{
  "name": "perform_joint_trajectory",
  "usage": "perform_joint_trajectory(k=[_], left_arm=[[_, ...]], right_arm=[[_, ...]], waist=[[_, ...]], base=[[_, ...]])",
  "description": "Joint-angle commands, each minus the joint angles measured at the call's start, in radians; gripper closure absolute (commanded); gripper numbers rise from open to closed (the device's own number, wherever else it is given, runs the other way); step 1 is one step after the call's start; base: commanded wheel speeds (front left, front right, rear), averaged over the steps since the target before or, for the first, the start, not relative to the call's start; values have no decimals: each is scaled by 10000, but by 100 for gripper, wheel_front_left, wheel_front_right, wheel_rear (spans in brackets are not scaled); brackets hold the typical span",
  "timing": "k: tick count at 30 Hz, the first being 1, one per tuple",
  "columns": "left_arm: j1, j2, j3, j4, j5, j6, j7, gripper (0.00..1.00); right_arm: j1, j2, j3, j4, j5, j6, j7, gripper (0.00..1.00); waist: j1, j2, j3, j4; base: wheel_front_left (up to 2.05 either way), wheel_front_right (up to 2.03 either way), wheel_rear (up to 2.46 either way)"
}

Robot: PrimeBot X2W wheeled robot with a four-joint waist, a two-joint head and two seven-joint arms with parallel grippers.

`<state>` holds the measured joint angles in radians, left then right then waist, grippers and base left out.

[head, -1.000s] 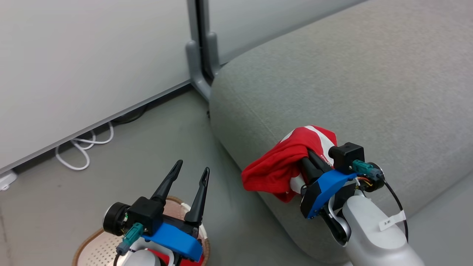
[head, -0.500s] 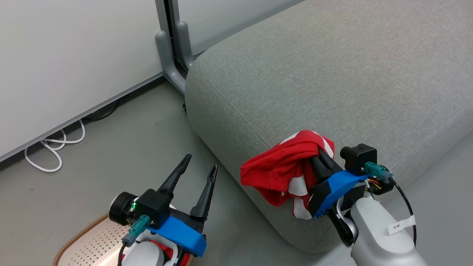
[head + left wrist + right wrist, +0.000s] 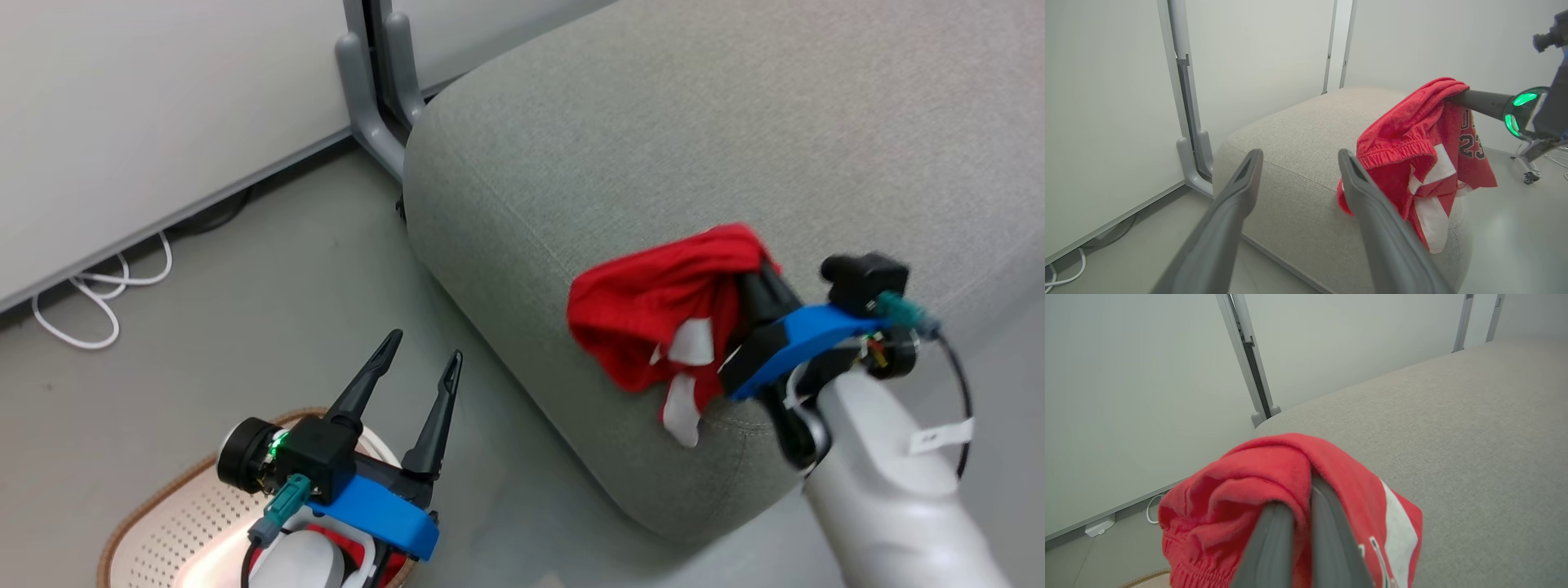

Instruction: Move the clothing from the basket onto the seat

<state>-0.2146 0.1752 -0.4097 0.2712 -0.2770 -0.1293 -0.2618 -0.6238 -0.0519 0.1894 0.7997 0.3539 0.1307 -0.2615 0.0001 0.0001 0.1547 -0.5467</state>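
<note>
Left wrist view: black "23" on clothing (image 3: 1404,139) pinched by right gripper (image 3: 1298,496); left gripper (image 3: 1299,155) spread wide.

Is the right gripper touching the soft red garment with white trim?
Touching. The right wrist view shows the right gripper shut on the red garment, cloth pinched between its two dark fingers.

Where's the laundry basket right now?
The basket sits on the floor at the head view's lower left, beneath the open left end effector and apart from the grey sofa's corner.
</note>
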Motion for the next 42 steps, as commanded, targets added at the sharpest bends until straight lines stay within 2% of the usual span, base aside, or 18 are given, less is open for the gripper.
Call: perform_joint_trajectory(k=[1, 10, 17, 21, 24, 30, 34, 35, 36, 37, 42], left_arm=[[-50, 87, -50, -72, 70, -14, -48, 0], [-838, 934, -434, -654, 164, -15, -48, 0], [-1479, 1698, -613, -1508, 243, -15, -48, 0], [-1810, 2069, -687, -2024, 362, -15, -45, 0], [-2014, 2277, -701, -2346, 483, -15, -41, 0], [-2085, 2501, -650, -2702, 648, 4, -41, 0], [-2058, 2517, -590, -2749, 650, 31, -41, 0], [-2050, 2504, -590, -2738, 644, 31, -41, 0], [-2050, 2468, -571, -2732, 637, 34, -41, 0], [-2054, 2429, -559, -2712, 626, 32, -41, 0], [-2092, 2146, -638, -2534, 505, 22, -41, 0]], right_arm=[[-352, -129, -142, 97, 102, 1, -56, 100], [-2414, -1234, -1377, 933, 1075, 1, -50, 100], [-3631, -2221, -2743, 499, 1690, 1, -53, 100], [-4010, -2625, -3721, 167, 1623, 1, -51, 100], [-4086, -2654, -4423, 118, 1502, 1, -47, 100], [-3832, -2294, -5269, 605, 1062, 1, -47, 100], [-3743, -2123, -5446, 930, 686, 1, -47, 100], [-3727, -2133, -5423, 976, 598, 1, -47, 66], [-3715, -2151, -5420, 1006, 472, 1, -47, 48], [-3690, -2173, -5395, 1033, 341, 1, -47, 0], [-3571, -2242, -5169, 1349, 88, 1, -46, 0]], waist=[[-1, -1, 288, 143], [-1, -1, 2015, 935], [-1, -1, 3524, 1545], [-1, -1, 4317, 1801], [-1, -1, 4820, 1946], [-1, -1, 5373, 2126], [-1, -1, 5425, 2209], [-1, -1, 5408, 2230], [-1, -1, 5373, 2254], [-1, -1, 5328, 2279], [-1, -1, 4949, 2452]], base=[[0, 0, 0], [0, 0, 0], [0, 0, 0], [0, 0, 0], [0, 0, 0], [0, 0, 0], [0, 0, 0], [0, 0, 0], [0, 0, 0], [0, 0, 0], [0, 0, 0]])
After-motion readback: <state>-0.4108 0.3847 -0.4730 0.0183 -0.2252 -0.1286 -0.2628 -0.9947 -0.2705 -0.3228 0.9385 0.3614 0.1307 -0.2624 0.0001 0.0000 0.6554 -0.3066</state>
